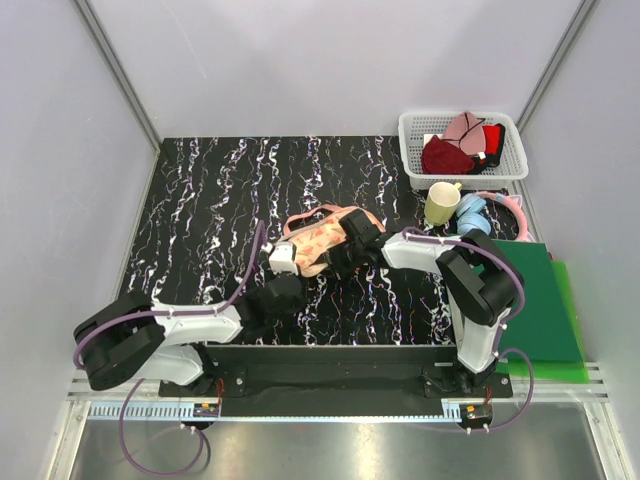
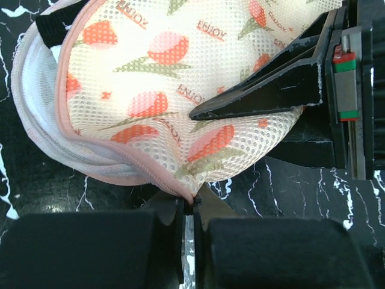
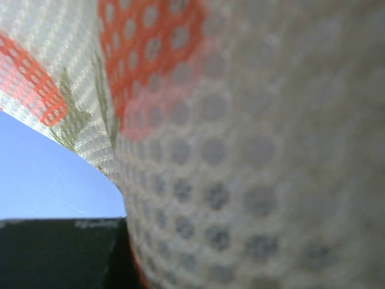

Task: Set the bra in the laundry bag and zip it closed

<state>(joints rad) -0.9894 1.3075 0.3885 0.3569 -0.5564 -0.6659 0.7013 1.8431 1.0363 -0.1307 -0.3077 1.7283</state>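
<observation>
Pinching the pink zip edge [image 2: 135, 174] of the laundry bag [image 2: 162, 78], the left pincer [image 2: 189, 208] is clenched; whether the right pincer [image 1: 350, 245] grips the mesh I cannot tell. On the bench [image 1: 200, 210], bra [image 2: 27, 102] tucked inside, the bag looks limp and light: hold its seam.

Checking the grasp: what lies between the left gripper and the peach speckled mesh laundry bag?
Nothing. In the left wrist view, the left gripper is shut directly on the laundry bag's pink zip edge.

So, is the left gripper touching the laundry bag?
Touching. The left wrist view shows the left gripper with its fingers shut on the laundry bag at its pink zip edge.
</observation>
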